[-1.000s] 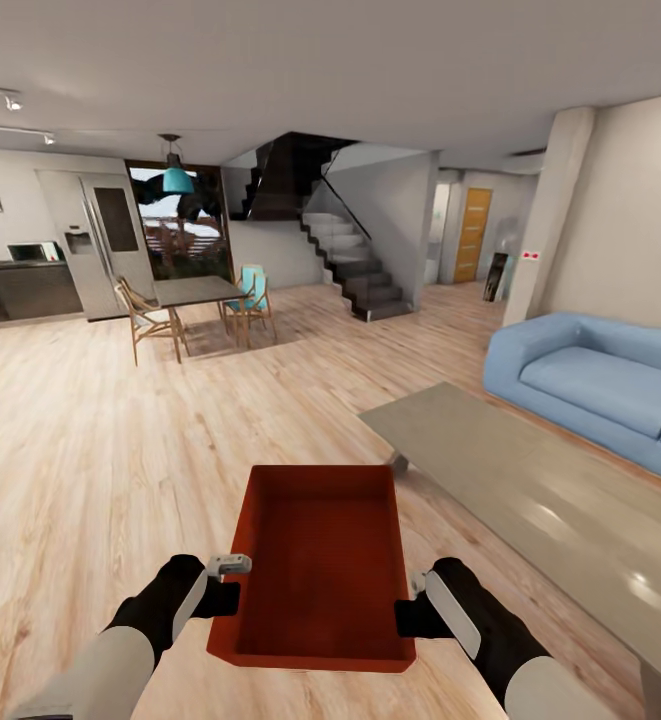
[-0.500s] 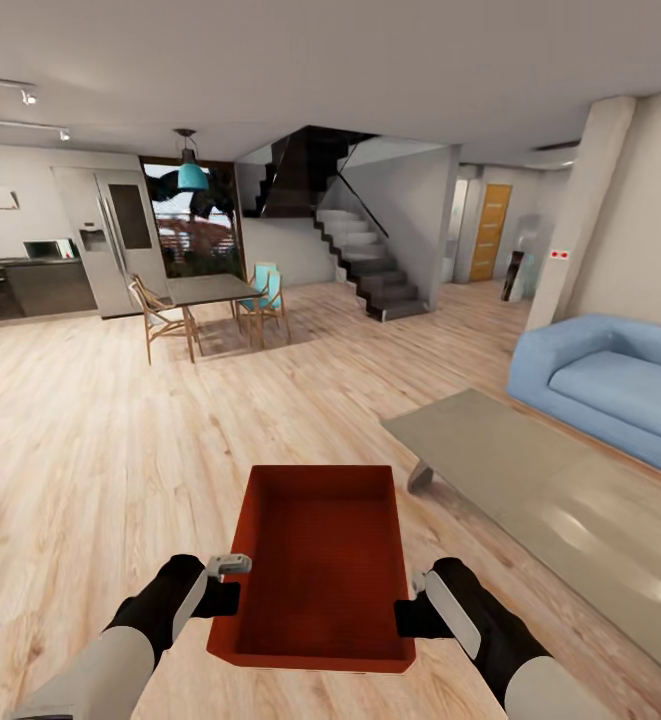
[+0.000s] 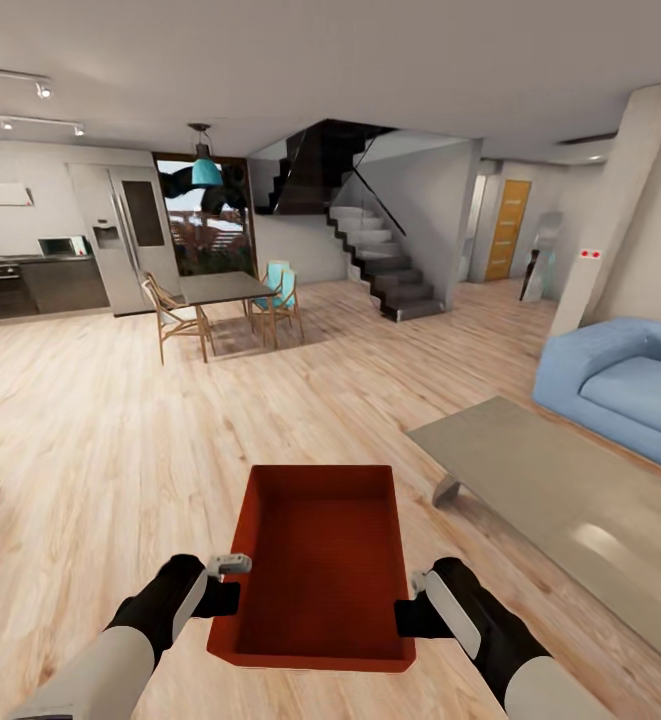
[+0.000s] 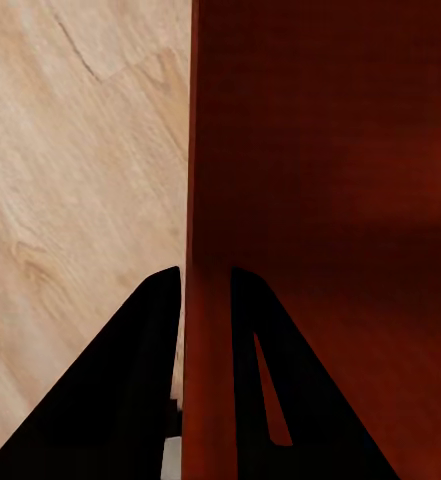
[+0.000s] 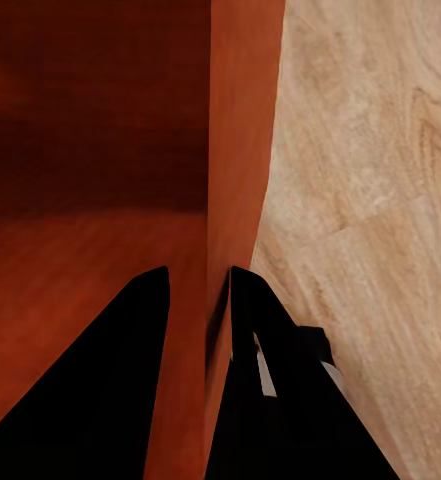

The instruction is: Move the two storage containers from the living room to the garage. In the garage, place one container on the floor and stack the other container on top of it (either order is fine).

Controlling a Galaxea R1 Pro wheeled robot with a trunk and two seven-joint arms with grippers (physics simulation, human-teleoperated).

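While held above the wood floor (image 3: 90,470), storage container (image 3: 320,560) sits between both grippers (left gripper (image 4: 205,290), right gripper (image 5: 198,285)), each clamped on a side wall.

Open wood floor (image 3: 120,440) ahead; low grey table (image 3: 560,490) blocks the right

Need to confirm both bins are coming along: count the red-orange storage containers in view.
1. One storage container is carried over the wood floor, left gripper and right gripper each clamped on a side wall. The second may be outside the pictures.
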